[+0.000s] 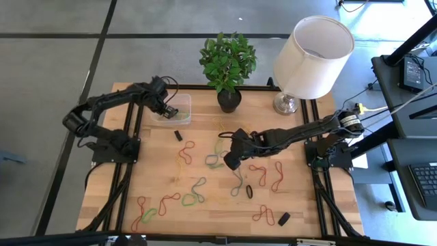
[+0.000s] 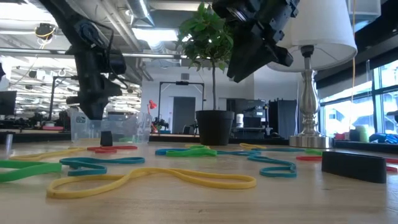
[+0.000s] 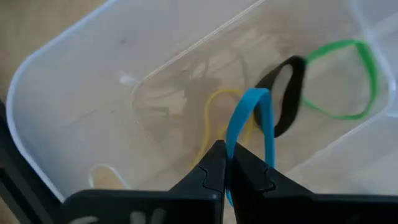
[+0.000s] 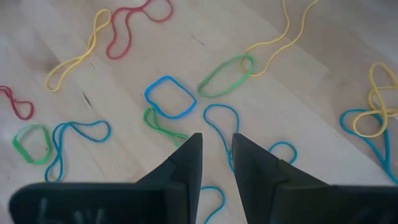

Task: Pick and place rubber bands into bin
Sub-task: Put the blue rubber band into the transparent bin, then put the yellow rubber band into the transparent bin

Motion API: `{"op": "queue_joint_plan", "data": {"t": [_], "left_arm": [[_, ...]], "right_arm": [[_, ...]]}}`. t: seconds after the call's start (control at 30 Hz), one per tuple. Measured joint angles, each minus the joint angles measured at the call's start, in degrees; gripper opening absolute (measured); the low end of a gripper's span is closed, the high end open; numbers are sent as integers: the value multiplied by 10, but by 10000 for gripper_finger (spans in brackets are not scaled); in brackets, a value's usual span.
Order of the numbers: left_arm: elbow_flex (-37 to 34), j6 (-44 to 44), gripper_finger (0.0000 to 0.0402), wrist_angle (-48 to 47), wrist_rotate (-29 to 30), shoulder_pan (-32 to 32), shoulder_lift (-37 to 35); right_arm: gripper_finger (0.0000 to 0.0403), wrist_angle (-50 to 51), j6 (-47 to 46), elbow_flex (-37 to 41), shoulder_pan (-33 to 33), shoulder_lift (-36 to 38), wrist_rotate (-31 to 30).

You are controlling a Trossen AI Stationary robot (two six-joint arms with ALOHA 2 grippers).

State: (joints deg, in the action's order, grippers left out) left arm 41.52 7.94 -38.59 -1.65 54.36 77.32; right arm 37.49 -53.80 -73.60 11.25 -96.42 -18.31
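Observation:
The clear bin (image 1: 183, 104) stands at the table's far left, and inside it lie a green band (image 3: 348, 81), a black band (image 3: 287, 99) and a yellow band (image 3: 214, 118). My left gripper (image 3: 229, 163) points down over the bin (image 3: 68, 106), shut on a blue rubber band (image 3: 252, 112). Many rubber bands (image 1: 198, 191) in several colours lie flat across the wooden table. My right gripper (image 1: 231, 162) hovers open above the table's middle, slanting down, with nothing between its fingers (image 4: 186, 162). A blue loop (image 4: 169, 98) lies on the wood ahead of it. My left gripper pinches the blue band between its two fingertips at one end of the loop (image 3: 231, 144), coming from above and pointing down. The rest of the loop reaches past the fingertips into the bin. I cannot tell whether its lower end touches the bin's floor.
A black plant pot (image 1: 229, 100) with a leafy plant stands right of the bin at the far edge, and a white-shaded lamp (image 1: 311, 58) farther right. Small black blocks lie near the bin (image 1: 178, 135) and at the near right (image 1: 283, 219).

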Motion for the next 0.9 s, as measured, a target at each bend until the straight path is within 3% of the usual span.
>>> {"op": "queue_joint_plan", "data": {"t": [0.47,0.73,0.9], "left_arm": [[13,-12,116,13,2,25,4],[66,30,111,-5,-15,23,-25],[69,60,91,-13,-44,0,-84]], "right_arm": [[90,1,14,0,-9,0,0],[85,26,61,1,-14,0,0],[38,31,55,63,-6,23,19]]}}
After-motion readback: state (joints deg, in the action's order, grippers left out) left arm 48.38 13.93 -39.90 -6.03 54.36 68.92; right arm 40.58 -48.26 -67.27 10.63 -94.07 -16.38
